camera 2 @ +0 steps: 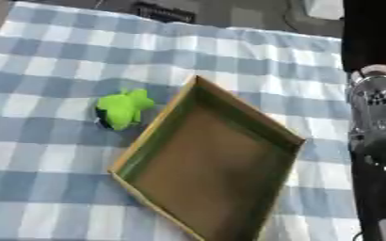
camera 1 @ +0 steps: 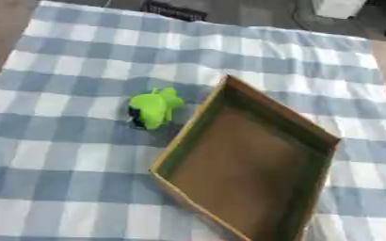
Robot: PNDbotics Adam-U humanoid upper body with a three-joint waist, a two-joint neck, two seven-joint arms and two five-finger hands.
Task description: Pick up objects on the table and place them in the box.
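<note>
On the desk (camera 1: 64, 155), on a blue-and-white checked cloth (camera 1: 81, 70), a bright green toy (camera 1: 155, 108) with a dark patch at its lower edge is lying just beside the left wall of the cardboard box (camera 1: 198, 123), outside it. Nothing is showing inside the box. Along the right edge of the right eye view, a black and silver robot arm (camera 2: 377, 141) is hanging over the cloth; neither robot hand is showing, so their state cannot be told.

No readable text anywhere.

The brown cardboard box (camera 1: 254, 174), the bright green toy (camera 1: 153, 109) at its 10 o'clock, and the blue-and-white checked tablecloth (camera 1: 56, 155) bear no legible lettering.
</note>
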